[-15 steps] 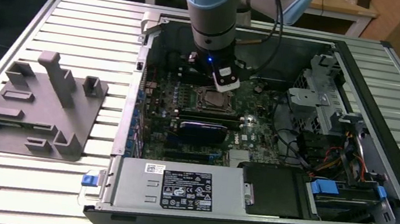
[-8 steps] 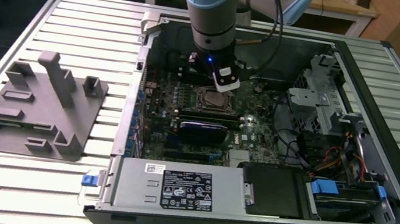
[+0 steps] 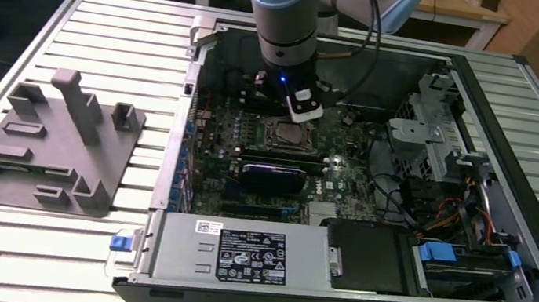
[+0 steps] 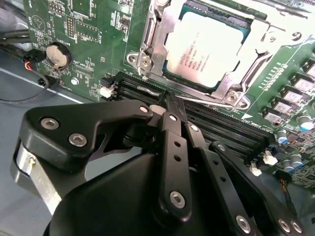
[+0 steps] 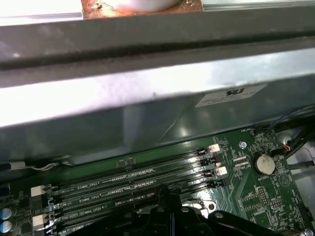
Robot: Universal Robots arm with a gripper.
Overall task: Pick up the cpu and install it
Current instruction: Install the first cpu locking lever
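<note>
**CPU seated in the socket, gripper closed and empty just beside it**

In the second wrist view the cpu [image 4: 209, 49] lies flat inside its metal socket frame [image 4: 147, 46] on the green motherboard [image 4: 93, 29], silver top up, with the frame's edges around it. The gripper [image 4: 172, 105] hangs just off one corner of that frame, over the black memory slots [image 4: 221, 125]. Its two black fingers [image 4: 172, 147] are pressed together at the tips with nothing between them. A thin metal lever [image 4: 206, 102] of the socket runs along the frame edge right by the fingertips; whether the tips touch it cannot be told.

Close around the work sit a round coin battery [image 4: 55, 55], white slot latches [image 4: 105, 91] and a row of small capacitors [image 4: 290, 142].

In the exterior view the arm [image 3: 286, 19] reaches down into the open computer case [image 3: 508, 256], which lies on its side on a slatted metal table [image 3: 106, 33]. The case walls, a drive cage [image 3: 430, 134] and bundled cables [image 3: 440, 215] crowd the exterior view's right of the socket; a power supply [image 3: 239, 254] fills the near edge. A grey plastic fixture [image 3: 49, 144] with upright posts stands well apart on the table, on the exterior view's left.

In the first wrist view the case's metal wall [image 5: 147, 103] rises just beyond the memory slots.
</note>
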